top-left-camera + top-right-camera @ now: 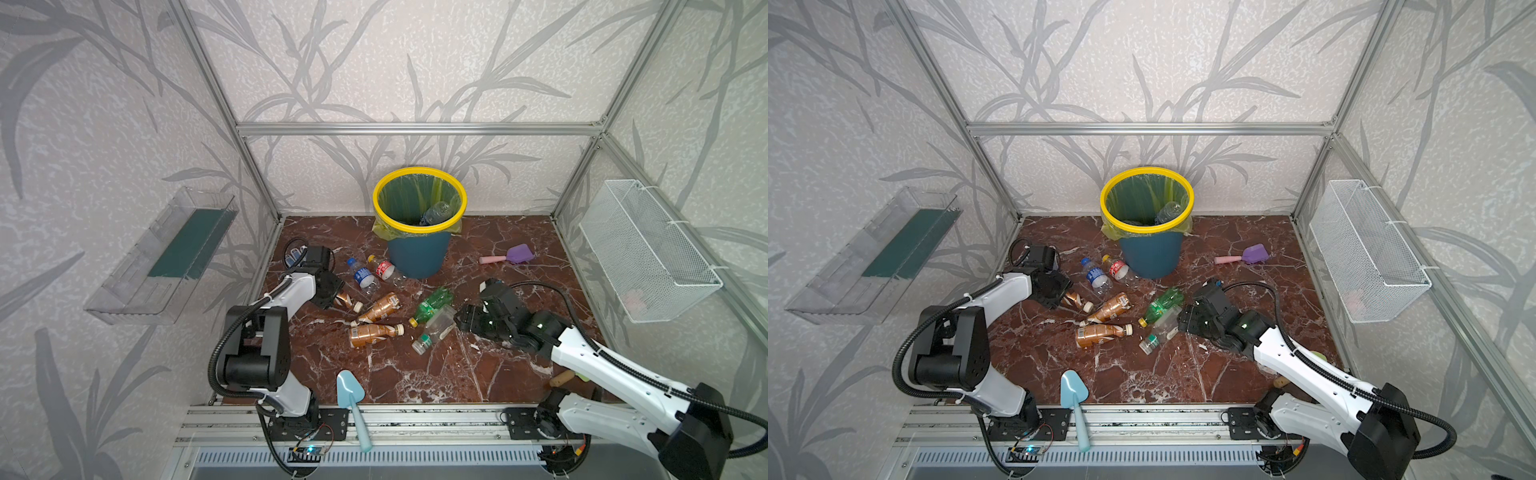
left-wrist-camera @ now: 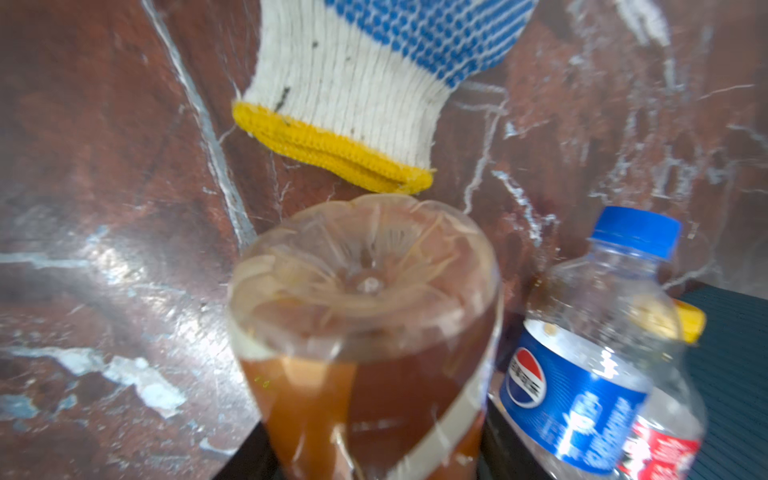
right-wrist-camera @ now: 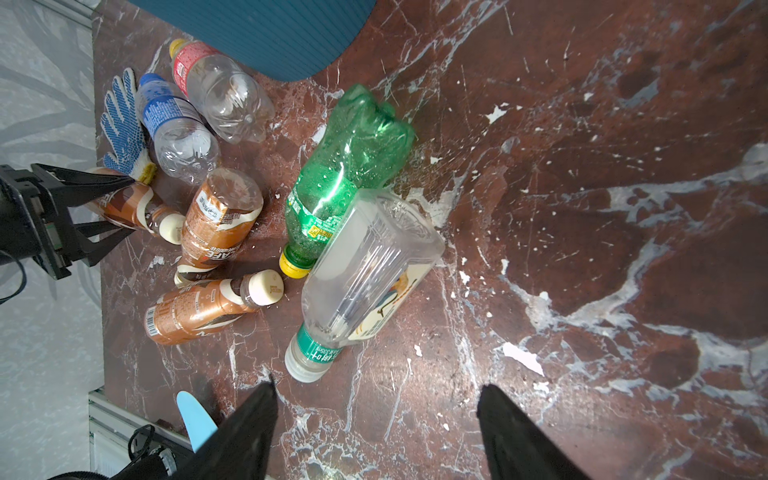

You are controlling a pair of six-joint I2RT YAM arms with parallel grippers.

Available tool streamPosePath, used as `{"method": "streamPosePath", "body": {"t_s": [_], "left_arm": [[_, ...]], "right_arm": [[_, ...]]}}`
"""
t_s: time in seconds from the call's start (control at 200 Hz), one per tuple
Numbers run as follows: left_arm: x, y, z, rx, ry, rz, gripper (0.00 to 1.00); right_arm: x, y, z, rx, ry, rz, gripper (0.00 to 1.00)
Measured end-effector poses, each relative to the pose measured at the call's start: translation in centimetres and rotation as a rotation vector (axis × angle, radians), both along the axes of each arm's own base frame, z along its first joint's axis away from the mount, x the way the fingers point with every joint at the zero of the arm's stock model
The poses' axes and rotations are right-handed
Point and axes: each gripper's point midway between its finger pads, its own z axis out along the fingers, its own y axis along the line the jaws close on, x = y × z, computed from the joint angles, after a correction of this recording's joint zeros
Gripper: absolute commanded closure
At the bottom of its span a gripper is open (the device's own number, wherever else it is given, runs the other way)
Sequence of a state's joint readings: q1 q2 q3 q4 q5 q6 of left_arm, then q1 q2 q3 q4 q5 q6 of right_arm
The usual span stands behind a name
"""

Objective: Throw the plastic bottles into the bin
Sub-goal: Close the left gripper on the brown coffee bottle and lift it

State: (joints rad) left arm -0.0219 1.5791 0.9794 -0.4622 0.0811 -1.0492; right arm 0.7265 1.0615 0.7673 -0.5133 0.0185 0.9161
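The teal bin (image 1: 419, 257) with a yellow rim stands at the back, and a clear bottle (image 1: 436, 214) lies inside it. My left gripper (image 1: 334, 293) is shut on a brown-wrapped bottle (image 2: 365, 332) lying on the floor; its fingers clasp the bottle's sides in the right wrist view. Two more brown bottles (image 1: 380, 308) (image 1: 372, 334) lie beside it. A blue-label bottle (image 1: 363, 276) and a red-label bottle (image 1: 384, 269) lie near the bin. My right gripper (image 3: 376, 388) hangs open and empty just short of a clear green-banded bottle (image 3: 365, 270) and a green bottle (image 3: 353, 153).
A blue-dotted glove (image 2: 374, 83) lies behind the held bottle. A purple scoop (image 1: 517, 254) rests right of the bin, and a light blue scoop (image 1: 351, 395) lies at the front edge. A clear tray (image 1: 166, 257) and a wire basket (image 1: 648, 249) hang on the side walls.
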Motion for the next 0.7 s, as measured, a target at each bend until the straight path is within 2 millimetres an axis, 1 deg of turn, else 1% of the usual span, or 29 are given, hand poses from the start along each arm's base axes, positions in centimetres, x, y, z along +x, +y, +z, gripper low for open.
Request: {"method": "streamPosePath", "body": {"t_s": [0.075, 0.24, 0.39, 0.52, 0.585, 0.655, 0.7], "left_arm": [[0.1, 0.0, 1.5, 0.005, -0.035, -0.010, 0.52], [0.2, 0.0, 6.1, 0.022, -0.144, -0.043, 0.51], [-1.0, 0.0, 9.3, 0.044, -0.215, -0.088, 0.50], [-2.4, -0.3, 11.6, 0.066, -0.266, -0.151, 0.49], [-3.3, -0.6, 12.4, 0.071, -0.291, -0.191, 0.49], [-4.6, -1.0, 12.8, 0.070, -0.314, -0.237, 0.49], [-5.5, -1.3, 12.7, 0.065, -0.321, -0.263, 0.50]], "right_arm": [[0.0, 0.0, 0.1, 0.001, -0.001, 0.000, 0.23], [0.0, 0.0, 0.1, 0.001, -0.002, 0.000, 0.23], [0.0, 0.0, 0.1, 0.003, -0.004, 0.000, 0.23], [0.0, -0.1, 0.6, 0.012, -0.017, -0.002, 0.23], [-0.1, -0.2, 0.7, 0.014, -0.022, -0.003, 0.23], [-0.1, -0.3, 0.8, 0.014, -0.024, -0.005, 0.23], [-0.2, -0.4, 0.8, 0.014, -0.025, -0.005, 0.23]]}}
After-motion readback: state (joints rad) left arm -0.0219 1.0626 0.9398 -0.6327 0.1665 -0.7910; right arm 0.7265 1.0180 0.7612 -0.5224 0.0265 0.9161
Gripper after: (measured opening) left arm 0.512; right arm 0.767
